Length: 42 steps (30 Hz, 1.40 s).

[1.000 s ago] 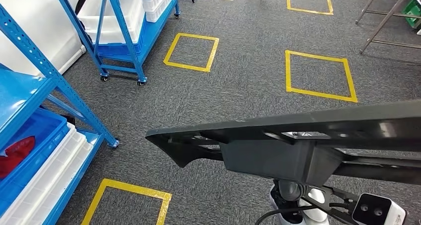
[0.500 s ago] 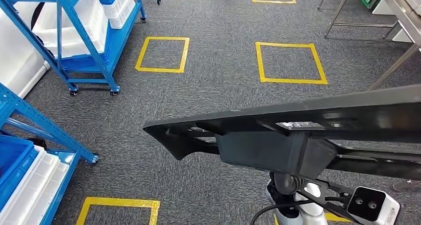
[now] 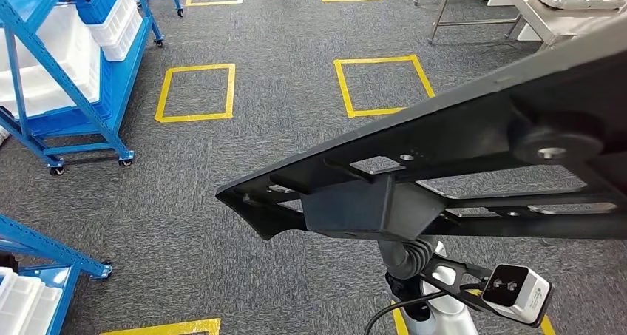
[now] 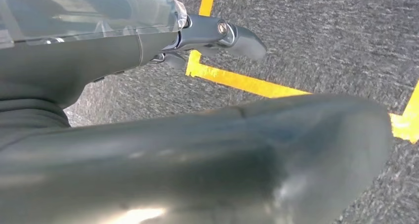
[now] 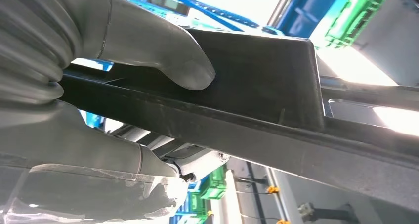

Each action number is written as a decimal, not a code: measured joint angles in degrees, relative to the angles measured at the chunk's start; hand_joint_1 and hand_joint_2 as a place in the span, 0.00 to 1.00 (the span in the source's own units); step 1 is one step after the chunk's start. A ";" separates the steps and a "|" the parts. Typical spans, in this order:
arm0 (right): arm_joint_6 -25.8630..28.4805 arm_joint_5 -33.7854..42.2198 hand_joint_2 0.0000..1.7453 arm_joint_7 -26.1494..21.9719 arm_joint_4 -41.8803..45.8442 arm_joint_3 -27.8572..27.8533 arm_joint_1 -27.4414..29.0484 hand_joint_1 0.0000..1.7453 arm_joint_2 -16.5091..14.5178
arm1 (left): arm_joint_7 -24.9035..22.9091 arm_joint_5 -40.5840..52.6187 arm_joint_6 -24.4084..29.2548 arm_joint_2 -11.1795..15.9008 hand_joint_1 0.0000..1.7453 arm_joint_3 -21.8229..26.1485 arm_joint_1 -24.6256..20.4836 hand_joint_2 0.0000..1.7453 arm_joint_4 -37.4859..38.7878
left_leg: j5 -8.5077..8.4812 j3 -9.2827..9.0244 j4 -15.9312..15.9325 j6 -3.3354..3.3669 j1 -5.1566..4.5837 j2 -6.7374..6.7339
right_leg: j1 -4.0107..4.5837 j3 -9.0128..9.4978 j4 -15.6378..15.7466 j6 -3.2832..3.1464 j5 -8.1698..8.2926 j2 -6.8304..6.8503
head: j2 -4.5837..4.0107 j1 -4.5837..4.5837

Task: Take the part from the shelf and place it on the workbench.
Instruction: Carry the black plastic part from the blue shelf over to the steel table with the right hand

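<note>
Carrying the long black part [image 3: 444, 172] clamped by the right robot hand [image 5: 99, 85], thumb pressing its top, long axis stretching to both sides of that hand, table [image 3: 562, 2] lying far ahead; left robot hand [image 4: 123, 41] grip unclear.

No readable text, label, brand or number on any surface; floor markings plain yellow squares [image 3: 196, 92].

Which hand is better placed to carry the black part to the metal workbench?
The right hand, I judge: its thumb presses on the black part and it grips the edge. The left hand shows no clear grip. The workbench stands ahead, to the right.
</note>
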<state>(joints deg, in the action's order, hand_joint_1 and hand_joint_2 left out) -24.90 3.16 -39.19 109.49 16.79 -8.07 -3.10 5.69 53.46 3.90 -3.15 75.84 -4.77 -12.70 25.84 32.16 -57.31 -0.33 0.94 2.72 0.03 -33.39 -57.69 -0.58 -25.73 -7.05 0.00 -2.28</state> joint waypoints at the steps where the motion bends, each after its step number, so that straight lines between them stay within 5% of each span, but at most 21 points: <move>1: 0.11 0.00 1.00 -0.01 -0.16 0.02 -0.03 1.00 0.12 | 0.01 0.00 -0.04 0.00 0.00 0.00 -0.09 0.00 0.00 | -0.14 -0.15 0.27 0.32 0.07 -0.54 | 0.03 -0.18 -0.37 0.31 -0.29 0.51 | 0.00 0.00; 4: 0.24 -0.02 1.00 -0.02 -0.64 0.12 -0.33 1.00 0.45 | 0.05 -0.01 -0.20 0.01 0.00 0.00 -0.11 0.00 0.00 | -0.27 -0.51 0.90 1.10 0.08 -2.43 | 0.06 -3.93 -7.97 1.00 -4.52 5.01 | 0.00 0.01; 6: 0.27 -0.01 1.00 -0.02 -1.03 0.19 -0.36 1.00 0.71 | 0.06 -0.09 -0.36 0.01 0.00 0.01 0.06 0.00 0.00 | -0.10 -0.53 0.86 1.25 -0.10 -3.81 | -0.28 -8.00 -15.60 1.38 -7.50 6.38 | 0.00 0.01; 7: 0.30 -0.01 1.00 -0.02 -1.17 0.20 -0.33 1.00 0.86 | 0.05 -0.15 -0.44 0.01 0.00 0.01 0.10 0.00 0.00 | 0.02 -0.57 0.83 1.24 -0.14 -4.46 | -0.46 -9.07 -17.38 1.52 -7.66 6.54 | 0.00 0.01; 9: 0.36 0.01 1.00 -0.02 -1.27 0.24 -0.38 1.00 1.11 | 0.04 -0.24 -0.52 -0.01 0.00 0.02 0.07 0.00 0.00 | 0.36 -0.90 0.75 1.04 -0.16 -5.66 | -0.69 -7.27 -13.51 1.61 -4.56 7.11 | 0.00 0.01; 11: 0.37 0.01 1.00 -0.02 -1.28 0.33 -0.51 1.00 1.23 | 0.04 -0.26 -0.55 -0.05 0.00 0.01 0.05 0.00 0.00 | 0.87 -1.46 0.64 0.60 -0.31 -6.65 | -0.49 -2.77 -4.82 1.30 -0.76 9.16 | 0.00 0.01; 13: 0.37 0.05 1.00 -0.02 -1.27 0.49 -0.65 1.00 1.31 | 0.03 -0.26 -0.56 -0.08 0.00 0.02 0.04 0.00 0.00 | 1.32 -1.82 0.56 -0.01 -0.55 -7.46 | -0.01 -0.65 -0.48 0.70 0.22 10.41 | 0.00 0.01; 16: 0.37 0.08 1.00 -0.02 -1.26 0.60 -0.71 1.00 1.42 | 0.03 -0.27 -0.56 -0.08 0.00 0.02 -0.15 0.00 0.00 | 1.90 -2.28 0.52 -1.00 -0.44 -8.37 | 0.17 -0.58 0.04 -0.23 0.07 8.90 | -0.01 0.00; 18: 0.38 0.09 1.00 -0.02 -1.25 0.67 -0.84 1.00 1.43 | 0.05 -0.26 -0.56 -0.11 0.00 0.02 -0.29 0.00 0.00 | 3.88 -1.32 -2.28 -1.48 -0.19 -6.32 | -0.16 -0.22 0.45 -0.92 0.23 7.88 | -0.01 0.01; 20: 0.38 0.09 1.00 -0.02 -1.26 0.84 -0.95 1.00 1.42 | 0.04 -0.25 -0.56 -0.20 0.00 0.02 -0.18 0.00 0.00 | 7.69 2.29 -9.94 -1.67 -0.09 -3.80 | -0.22 0.01 0.53 -1.33 0.19 6.83 | 0.00 0.01; 22: 0.37 0.07 1.00 -0.02 -1.29 1.02 -0.94 1.00 1.43 | 0.01 -0.26 -0.56 -0.22 0.00 0.02 0.09 0.00 0.00 | 9.71 6.20 -17.01 -1.72 -0.12 -3.20 | -0.08 0.14 0.50 -1.45 0.11 5.41 | -0.01 0.00; 24: 0.41 0.07 1.00 -0.02 -1.32 1.14 -0.93 1.00 1.44 | 0.00 -0.32 -0.56 -0.21 0.00 0.02 0.22 0.00 0.00 | 6.95 6.28 -15.46 -1.53 -0.13 -2.96 | -0.04 0.46 0.46 -1.37 0.00 3.87 | -0.01 0.00; 27: 0.57 0.04 1.00 -0.02 -1.28 1.30 -0.92 1.00 1.44 | 0.06 -0.55 -0.51 -0.22 0.00 0.11 0.22 0.00 0.00 | 0.68 1.41 -3.42 -1.04 0.10 0.19 | -0.11 0.81 0.18 -0.82 -0.36 1.85 | 0.00 0.01; 29: 0.64 -0.02 1.00 -0.02 -1.04 1.46 -0.72 1.00 1.44 | 0.12 -0.77 -0.32 -0.25 0.00 0.31 0.29 0.00 0.00 | 0.14 0.22 -0.39 -0.72 0.09 1.86 | -0.26 0.38 0.01 -0.17 -0.37 0.69 | 0.00 0.01; 31: 0.79 -0.09 1.00 -0.02 -0.54 1.54 -0.36 1.00 1.45 | 0.15 -1.00 -0.11 -0.29 0.00 0.46 0.29 0.00 0.00 | 0.10 0.13 -0.11 -0.19 -0.01 1.02 | -0.44 0.05 0.07 0.57 -0.24 -0.26 | 0.00 0.00; 33: 1.01 -0.09 1.00 -0.02 0.02 1.55 -0.14 1.00 1.49 | 0.22 -1.08 -0.02 -0.37 0.00 0.57 0.18 0.00 0.00 | -0.09 -0.07 0.27 0.57 0.10 -0.21 | -0.31 -0.71 -1.51 1.06 -1.30 1.77 | 0.00 0.00; 35: 1.14 -0.08 1.00 -0.02 0.40 1.58 0.00 1.00 1.51 | 0.38 -1.04 0.00 -0.43 0.00 0.75 0.25 0.00 0.00 | -0.12 -0.19 0.50 1.16 0.01 -1.65 | -0.23 -3.71 -7.64 1.36 -4.57 5.21 | 0.00 0.01; 37: 1.26 -0.04 1.00 -0.02 0.51 1.59 0.37 1.00 1.58 | 0.51 -0.89 -0.08 -0.42 0.00 0.92 0.46 0.00 0.00 | 0.02 -0.17 0.48 1.41 -0.20 -3.21 | -0.40 -7.68 -15.26 1.63 -7.51 6.41 | 0.00 0.01; 38: 1.31 0.02 1.00 -0.02 0.51 1.59 0.62 1.00 1.64 | 0.54 -0.80 -0.12 -0.42 0.00 0.97 0.49 0.00 0.00 | 0.10 -0.19 0.48 1.42 -0.27 -3.96 | -0.44 -8.59 -16.85 1.69 -7.57 6.57 | -0.01 0.01; 40: 1.30 0.22 1.00 -0.02 0.51 1.55 0.99 1.00 1.82 | 0.48 -0.67 -0.14 -0.46 0.00 1.07 0.39 0.00 0.00 | 0.29 -0.43 0.47 1.33 -0.35 -5.25 | -0.39 -6.69 -12.99 1.52 -4.66 7.06 | -0.01 0.01; 42: 1.20 0.54 1.00 -0.02 0.57 1.49 1.05 1.00 2.01 | 0.36 -0.62 -0.14 -0.59 0.00 1.12 0.27 0.00 0.00 | 0.59 -0.84 0.42 1.04 -0.52 -6.26 | 0.12 -2.13 -4.47 0.81 -1.23 9.26 | 0.00 0.01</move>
<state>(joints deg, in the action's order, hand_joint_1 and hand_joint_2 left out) -23.69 3.71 -39.21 110.07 18.28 -7.03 -1.09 6.04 52.84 3.76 -3.74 76.96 -4.50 -12.70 26.43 31.32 -56.90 0.70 0.42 -3.53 0.15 -35.52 -62.16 0.24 -26.96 2.21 0.00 -2.27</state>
